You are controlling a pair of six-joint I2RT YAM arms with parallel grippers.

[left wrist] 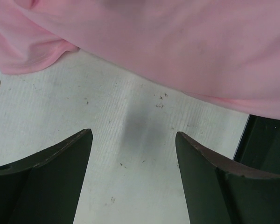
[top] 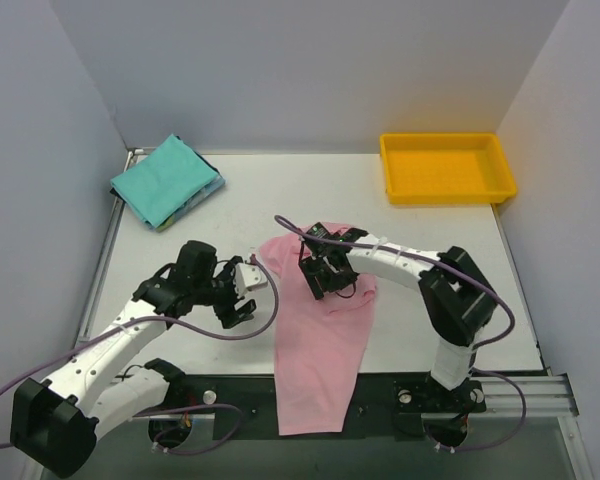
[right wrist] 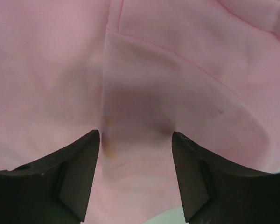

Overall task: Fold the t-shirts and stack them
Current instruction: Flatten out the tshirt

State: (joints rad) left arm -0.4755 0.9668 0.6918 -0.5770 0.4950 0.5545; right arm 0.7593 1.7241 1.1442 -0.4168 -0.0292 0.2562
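A light pink t-shirt (top: 320, 340) lies in the middle of the table and hangs over the near edge. My right gripper (top: 325, 282) is open just above its upper part; the right wrist view shows pink cloth (right wrist: 168, 70) filling the space between the fingers. My left gripper (top: 248, 292) is open and empty over bare table just left of the shirt; the shirt's edge (left wrist: 177, 51) shows ahead of it in the left wrist view. A folded teal-green t-shirt (top: 165, 178) lies at the back left on a blue one with only its edge (top: 212, 190) showing.
A yellow plastic tray (top: 446, 168) stands at the back right corner. Grey walls close in the table on three sides. The dark front rail (top: 230, 390) runs along the near edge by the arm bases.
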